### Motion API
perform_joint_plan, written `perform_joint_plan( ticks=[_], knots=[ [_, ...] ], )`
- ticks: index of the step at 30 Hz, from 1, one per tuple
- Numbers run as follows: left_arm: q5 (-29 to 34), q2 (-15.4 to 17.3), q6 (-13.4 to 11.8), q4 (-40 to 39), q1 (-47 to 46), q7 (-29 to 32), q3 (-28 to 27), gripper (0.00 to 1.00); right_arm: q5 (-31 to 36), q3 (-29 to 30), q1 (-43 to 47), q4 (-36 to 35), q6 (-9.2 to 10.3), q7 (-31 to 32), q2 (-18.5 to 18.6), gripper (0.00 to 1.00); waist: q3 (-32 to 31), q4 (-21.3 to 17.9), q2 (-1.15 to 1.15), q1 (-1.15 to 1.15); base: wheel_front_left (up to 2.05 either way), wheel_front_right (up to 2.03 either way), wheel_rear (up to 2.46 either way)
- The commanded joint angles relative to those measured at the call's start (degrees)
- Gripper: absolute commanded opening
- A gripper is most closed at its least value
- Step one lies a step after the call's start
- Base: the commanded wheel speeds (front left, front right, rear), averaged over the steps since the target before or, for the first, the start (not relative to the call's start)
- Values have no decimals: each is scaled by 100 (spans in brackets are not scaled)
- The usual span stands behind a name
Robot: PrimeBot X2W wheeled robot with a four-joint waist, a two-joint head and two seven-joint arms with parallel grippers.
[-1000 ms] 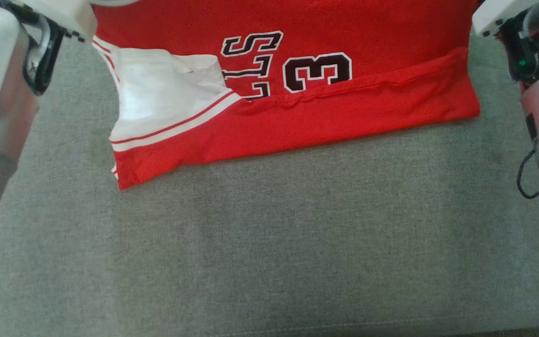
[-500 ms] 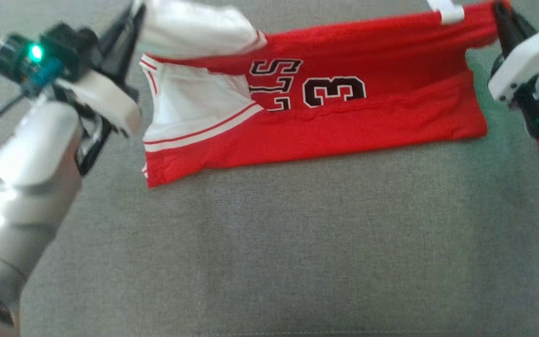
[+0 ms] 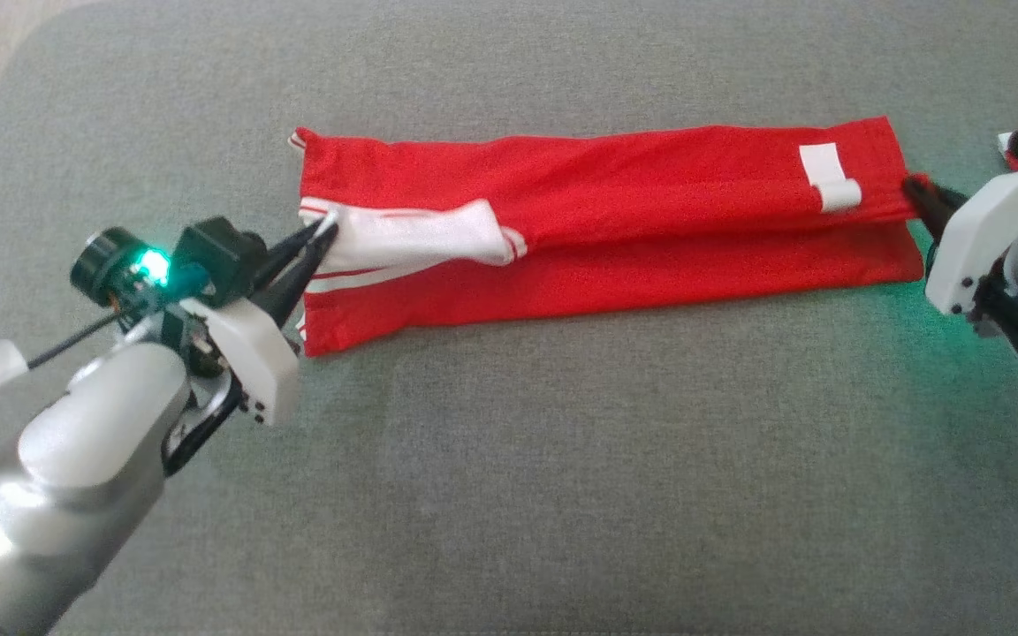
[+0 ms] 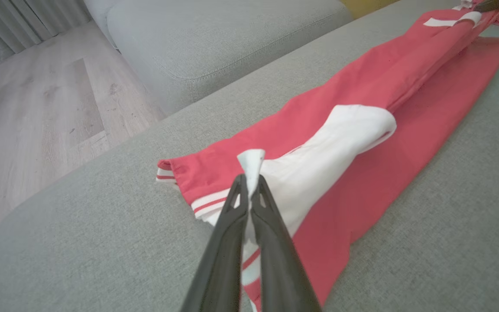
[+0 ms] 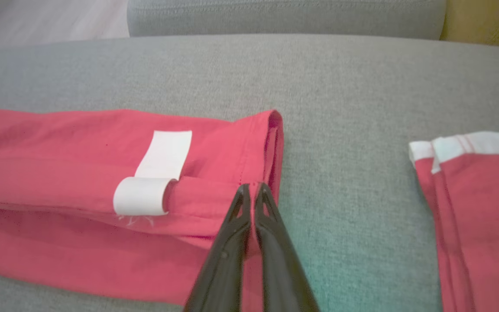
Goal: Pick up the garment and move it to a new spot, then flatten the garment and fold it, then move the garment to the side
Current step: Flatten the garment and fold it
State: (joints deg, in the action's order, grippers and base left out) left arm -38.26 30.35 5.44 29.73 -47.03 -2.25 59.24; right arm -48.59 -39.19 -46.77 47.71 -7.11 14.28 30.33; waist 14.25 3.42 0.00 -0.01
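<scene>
Head view: folded red garment [image 3: 615,203], white label [image 3: 827,177] possibly blank, blurred; left gripper [image 3: 328,231] clamped on white sleeve [image 3: 412,240], right gripper [image 3: 914,185] on red hem [image 3: 891,163].

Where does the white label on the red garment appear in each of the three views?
Head view: white label at upper right, near the right end of the garment.
Left wrist view: far top right.
Right wrist view: left of centre, partly curled.
Shared landmark: the right gripper, shut on the garment edge just beside the label.

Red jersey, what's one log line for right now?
step: fold | left fingers: shut on jersey, white edge | right fingers: shut on red hem
</scene>
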Motion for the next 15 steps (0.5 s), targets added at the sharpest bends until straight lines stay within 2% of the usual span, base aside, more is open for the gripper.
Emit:
perform_joint_plan(
  ticks=[1, 9, 15],
  knots=[
    [44, 295, -65, -151, -137, 42, -204, 0, -83, -84, 67, -173, -37, 79, 164, 0, 0, -18, 0, 1, 0, 0, 0],
    [114, 477, -178, -330, 59, 347, -11, 0, -252, -478, 100, -320, -37, 440, 341, 0, -33, -114, 0, 1, 0, 0, 0],
    [107, 435, -219, -385, 171, 433, 100, 0, -407, -667, 106, -342, -37, 493, 368, 0, -29, -139, 0, 1, 0, 0, 0]
  ],
)
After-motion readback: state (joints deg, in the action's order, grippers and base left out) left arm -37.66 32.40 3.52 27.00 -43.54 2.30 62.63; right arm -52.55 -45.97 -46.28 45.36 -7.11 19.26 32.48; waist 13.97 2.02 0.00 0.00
